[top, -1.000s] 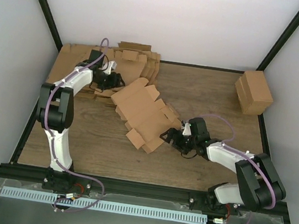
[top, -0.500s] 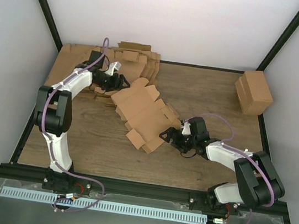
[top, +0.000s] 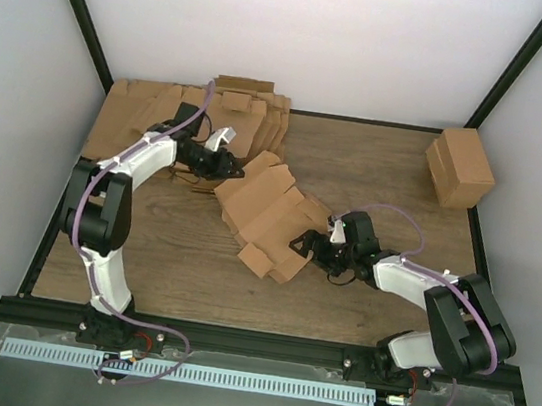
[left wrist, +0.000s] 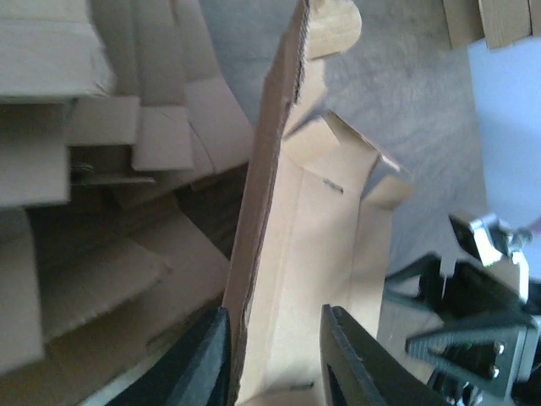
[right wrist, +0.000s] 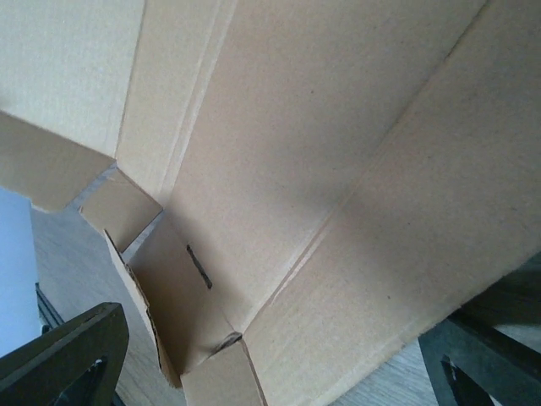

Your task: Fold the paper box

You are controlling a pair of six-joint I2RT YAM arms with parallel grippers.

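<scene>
The paper box is a brown die-cut sheet with flaps, lying mid-table and partly bent up. My left gripper is at its far-left edge. In the left wrist view the gripper is open, and a raised panel of the sheet stands edge-on between the jaws, against the left finger. My right gripper is at the sheet's near-right edge. In the right wrist view it is wide open, with the creased sheet spanning the gap between the fingers.
A thick pile of brown cardboard sheets lies at the back left, close behind my left arm; it also shows in the left wrist view. A blocky brown carton stands at the back right. White walls close in the table.
My left gripper has moved right from over the pile to the sheet's far-left edge. The sheet has shifted right and its left panel has tilted up. The right gripper has barely moved.
</scene>
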